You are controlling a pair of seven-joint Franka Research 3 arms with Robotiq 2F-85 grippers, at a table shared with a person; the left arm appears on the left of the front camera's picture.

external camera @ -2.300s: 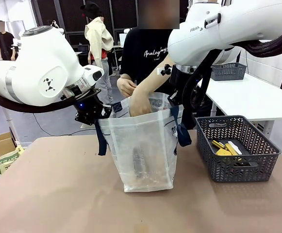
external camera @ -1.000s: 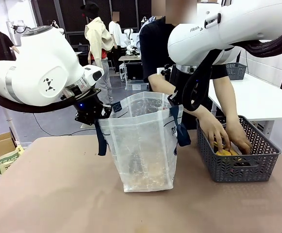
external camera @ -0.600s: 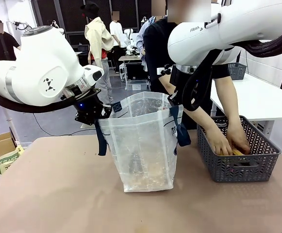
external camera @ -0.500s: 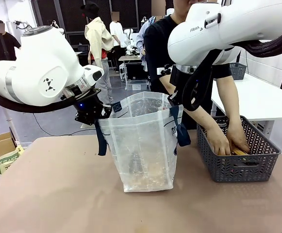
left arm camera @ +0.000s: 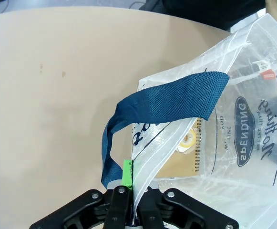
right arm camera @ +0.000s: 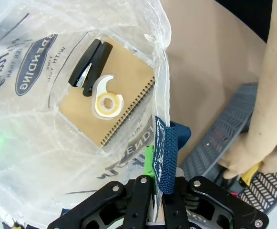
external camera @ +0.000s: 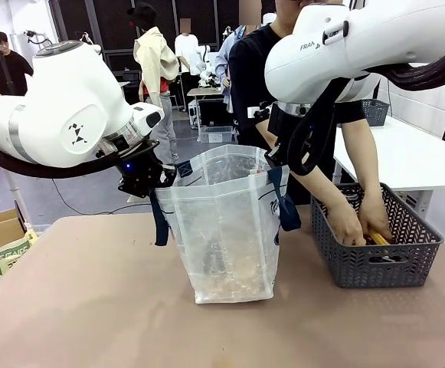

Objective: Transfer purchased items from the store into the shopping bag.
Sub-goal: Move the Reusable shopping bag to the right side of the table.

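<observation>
Left claw (left arm camera: 128, 190) clamped tight on the left rim of the translucent whitish plastic shopping bag with navy strap handles (external camera: 226, 230); right claw (right arm camera: 157, 182) pinched closed on its right rim. Bag stands upright mid-surface (external camera: 84, 307), mouth open. Person's hands (external camera: 350, 228) reach inside the dark grey plastic mesh basket (external camera: 375, 267) right of the bag, on a yellow item (right arm camera: 249, 174).

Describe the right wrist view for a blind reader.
The right gripper pinches the rim of the shopping bag, holding it open. Inside lie a tan notebook, a tape dispenser and a black stapler; beside it a person's hand reaches into the grey basket.
</observation>
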